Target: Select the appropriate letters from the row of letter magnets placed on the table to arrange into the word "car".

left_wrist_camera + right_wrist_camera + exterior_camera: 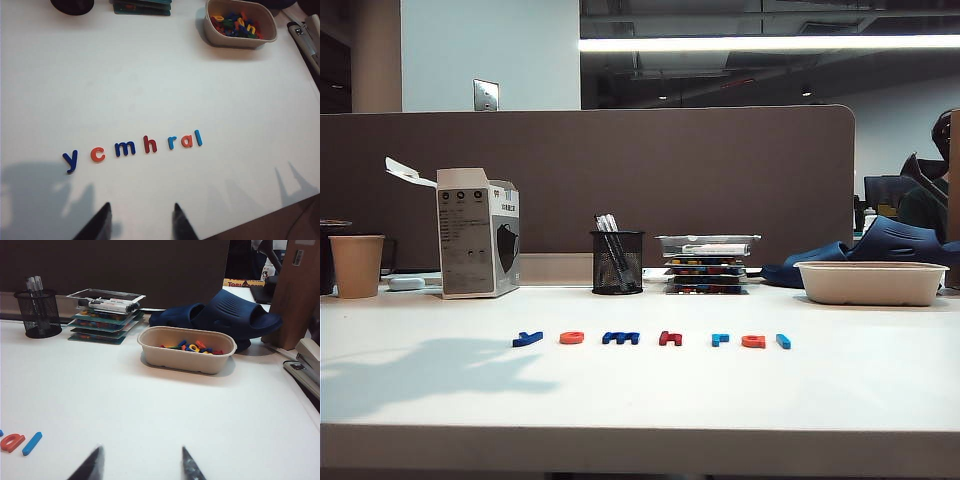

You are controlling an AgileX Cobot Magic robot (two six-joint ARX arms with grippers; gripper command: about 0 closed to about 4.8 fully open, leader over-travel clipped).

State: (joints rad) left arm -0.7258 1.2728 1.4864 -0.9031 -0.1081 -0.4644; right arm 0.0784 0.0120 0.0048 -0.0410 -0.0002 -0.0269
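On the table [420, 400], mid-front, sits the row of letters: y [70, 160], c [97, 154], m [125, 148], h [150, 144], r [172, 142], a [187, 141], then a light blue bar [198, 137]. All seven lie flat, none pulled out yet, so the word isn't started.

Left gripper [140, 220] hovers above the table's near edge, just short of the row, roughly btwn c and h; jaws part open, nothing in them. Right gripper [142, 462] is parked well off to the side, nearer the tub [186, 360] of spare letters, w/ only the a and bar at the edge of its view; its tips stand apart and empty.

Risks, as I judge them:
- Wrong pick. c sits btwn y and m w/ small gaps; an open claw coming down could straddle a neighbour and drag it along.
- r, a and bar are packed tightest, a nearly touching the bar. Closing on a likely nudges one of them, and r and bar share a colour, so a mix-up is easy.
- Letters are thin and flat on a smooth top; fingers may skid over them or push them off-line instead of lifting.
- Glare and arm shadows on the near table prob. blur letter edges; can't tell how far that hurts aim.
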